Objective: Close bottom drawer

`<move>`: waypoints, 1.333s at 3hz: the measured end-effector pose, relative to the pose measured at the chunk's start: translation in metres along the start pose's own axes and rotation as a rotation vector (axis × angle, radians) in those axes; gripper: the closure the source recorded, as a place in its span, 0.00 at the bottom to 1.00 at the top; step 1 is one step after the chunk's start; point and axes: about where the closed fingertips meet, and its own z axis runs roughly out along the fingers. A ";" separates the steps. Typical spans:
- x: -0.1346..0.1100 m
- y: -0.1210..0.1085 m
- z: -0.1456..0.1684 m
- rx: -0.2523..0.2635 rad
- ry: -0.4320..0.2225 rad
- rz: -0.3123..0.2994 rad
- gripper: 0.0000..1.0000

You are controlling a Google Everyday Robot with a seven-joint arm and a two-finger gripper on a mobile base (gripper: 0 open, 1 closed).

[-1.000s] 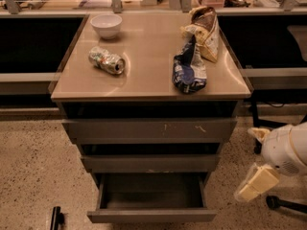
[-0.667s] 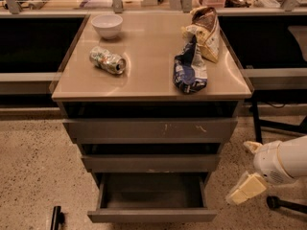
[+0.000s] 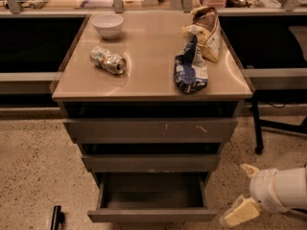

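Nearest us, the claw (image 3: 244,191) hangs low off the tabletop's (image 3: 144,66) front right corner, its two pale fingers spread apart and gripping nothing. It sits just beside the right end of the bottom drawer (image 3: 152,215), which juts well out beneath the front edge and looks empty. That's a stiff grey metal box, likely light and free-sliding, with a smooth handleless front, so I'd press flat on the middle of that front, since a push at one end might skew it. Behind it, the mid drawer (image 3: 151,163) and top drawer (image 3: 151,130) sit further in.
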 end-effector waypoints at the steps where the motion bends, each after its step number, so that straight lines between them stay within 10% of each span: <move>1: 0.045 0.013 0.074 -0.072 -0.077 0.096 0.00; 2: 0.086 0.025 0.147 -0.152 -0.087 0.188 0.19; 4: 0.101 0.045 0.177 -0.220 -0.097 0.236 0.65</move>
